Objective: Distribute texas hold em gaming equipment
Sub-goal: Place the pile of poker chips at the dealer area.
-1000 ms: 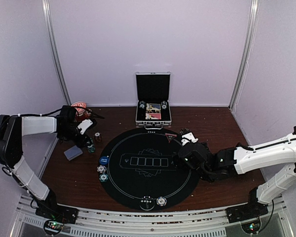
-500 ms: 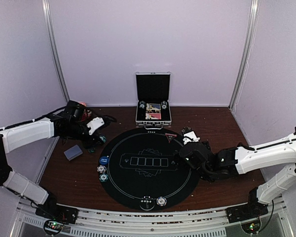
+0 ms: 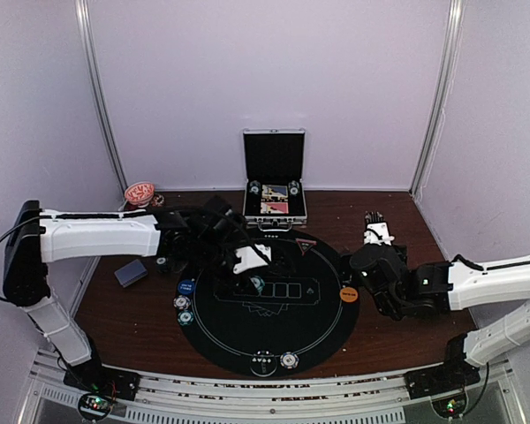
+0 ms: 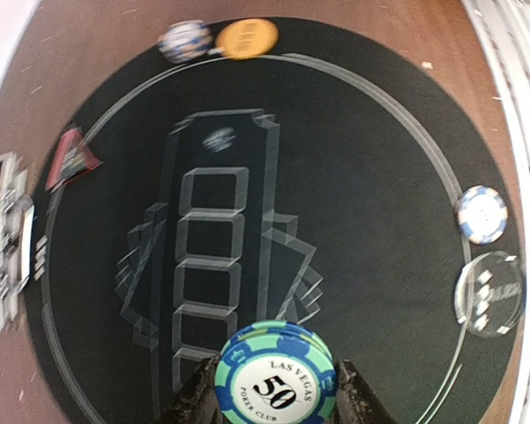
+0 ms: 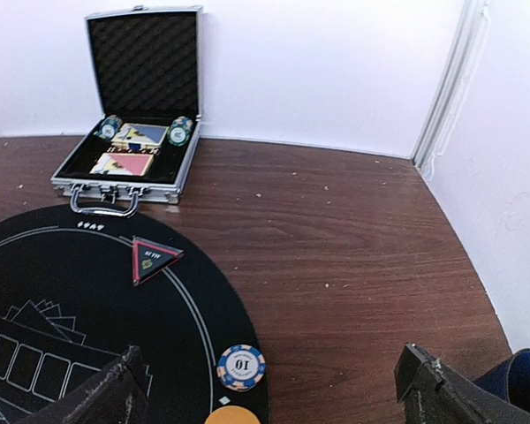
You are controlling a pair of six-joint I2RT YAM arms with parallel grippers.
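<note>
1. Slip risk first: the teal chip (image 4: 274, 375) is only held by its rim, hanging above the middle of the black mat (image 3: 274, 331). If I let go too high or tilted, I reckon it rolls off toward the chips sitting at the mat's edge.
2. Left jaws: pinched tight on that teal chip, one finger on each side.
3. Right jaws: spread as wide as they go and holding nothing. They're hanging over the mat's right edge, above the orange button (image 5: 238, 415) and a blue-white chip (image 5: 241, 367). Coming down carelessly could nudge both.
</note>
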